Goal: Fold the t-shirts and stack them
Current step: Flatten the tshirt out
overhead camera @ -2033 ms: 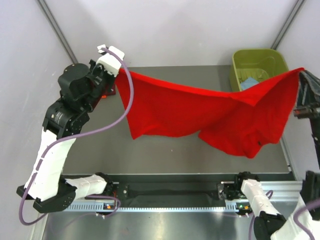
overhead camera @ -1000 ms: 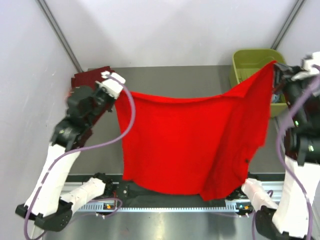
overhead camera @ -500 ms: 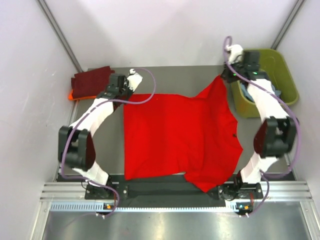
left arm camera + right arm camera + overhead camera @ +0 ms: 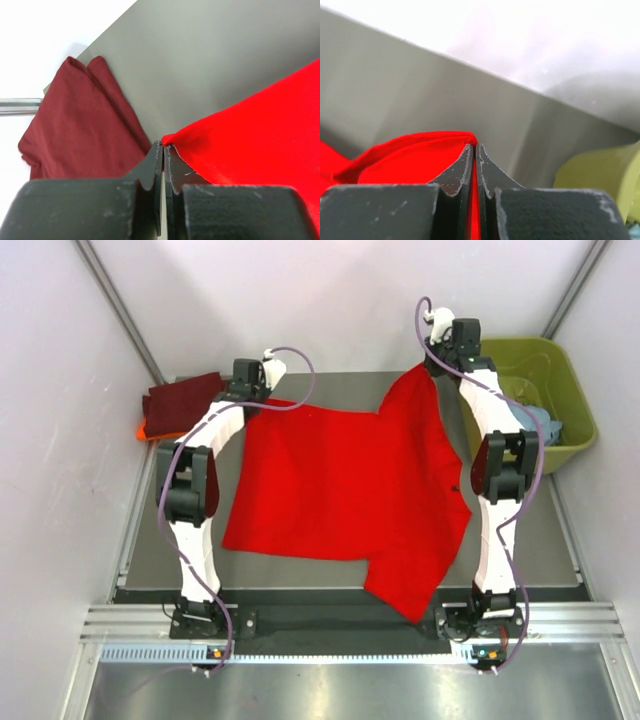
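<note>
Bright red short-sleeved cloth t-shirt (image 4: 350, 490) lies spread on the grey tabletop (image 4: 340, 390), far corners pinched in the clamped left end effector (image 4: 162, 146) and right end effector (image 4: 473, 146); spreading looks nearly done, release and first fold apparently next.

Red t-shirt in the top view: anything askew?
Yes. The bright red cloth t-shirt lies skewed: its near-right part droops over the grey table's near edge, while the right pincer pinches its far-right corner.
</note>
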`<state>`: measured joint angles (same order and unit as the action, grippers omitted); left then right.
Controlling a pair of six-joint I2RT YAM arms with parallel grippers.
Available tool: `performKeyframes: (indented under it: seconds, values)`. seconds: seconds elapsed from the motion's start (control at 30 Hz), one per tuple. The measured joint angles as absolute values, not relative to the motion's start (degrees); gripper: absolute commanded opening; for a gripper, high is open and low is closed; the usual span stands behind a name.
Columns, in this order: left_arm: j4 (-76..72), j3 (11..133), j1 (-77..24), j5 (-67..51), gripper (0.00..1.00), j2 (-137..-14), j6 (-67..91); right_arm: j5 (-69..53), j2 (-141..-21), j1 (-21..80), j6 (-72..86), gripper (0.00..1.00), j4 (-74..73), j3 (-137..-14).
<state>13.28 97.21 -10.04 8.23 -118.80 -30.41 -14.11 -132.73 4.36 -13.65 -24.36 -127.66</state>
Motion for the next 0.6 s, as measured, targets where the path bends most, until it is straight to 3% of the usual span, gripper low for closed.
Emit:
performKeyframes:
  seconds: [0.4, 0.6]
  values:
    - [13.28, 114.43, -7.86, 13.52, 0.00, -135.26, -29.91, -8.10, -143.83, 4.80, -11.05, 0.00, -14.26, -137.49]
    - [13.26, 115.72, -7.07, 15.33, 0.00, -137.97, -29.47, -6.07, -145.97, 4.95, -10.68, 0.00, -11.29, -138.28]
